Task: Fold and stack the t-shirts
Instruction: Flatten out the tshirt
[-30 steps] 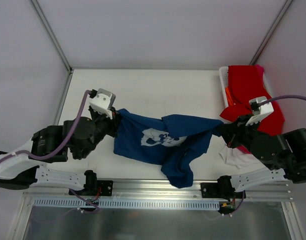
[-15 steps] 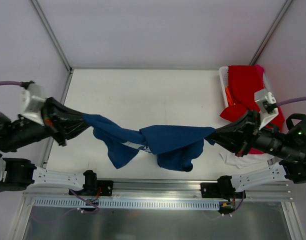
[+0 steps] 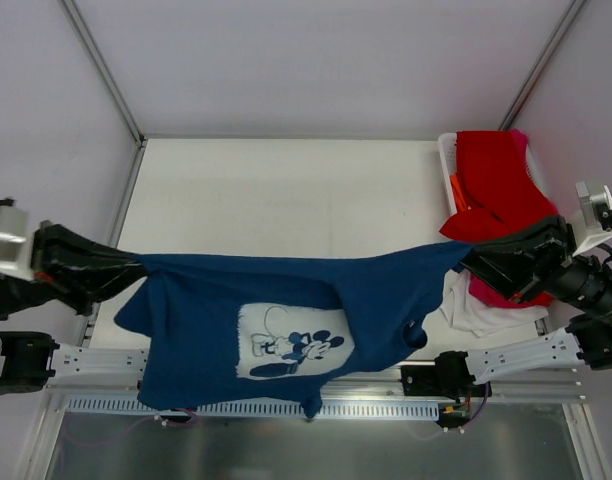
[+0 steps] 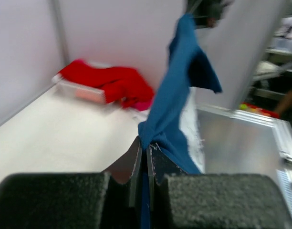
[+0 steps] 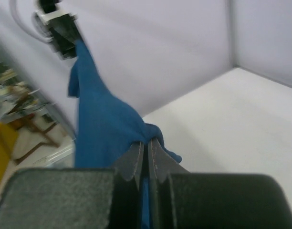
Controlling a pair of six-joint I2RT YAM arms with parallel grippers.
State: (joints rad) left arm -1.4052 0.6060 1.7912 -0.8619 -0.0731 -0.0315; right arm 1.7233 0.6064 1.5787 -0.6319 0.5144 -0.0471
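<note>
Bunched navy t-shirt [image 3: 276, 320] now pulled out wide

Vs 1 s ago: shirt went from a twisted bunch held up between the grippers to a taut sheet w/ mouse print fully showing, hem past the near edge. Left end effector [image 3: 136, 268] & right end effector [image 3: 468, 258] swung outward, now much farther apart.

Open surface [image 3: 286, 190] across upper centre of frame. Blocked along lower edge by stretched navy t-shirt [image 3: 206, 300]; at upper right by basket [image 3: 447, 152] heaped with red t-shirt [image 3: 496, 185].
</note>
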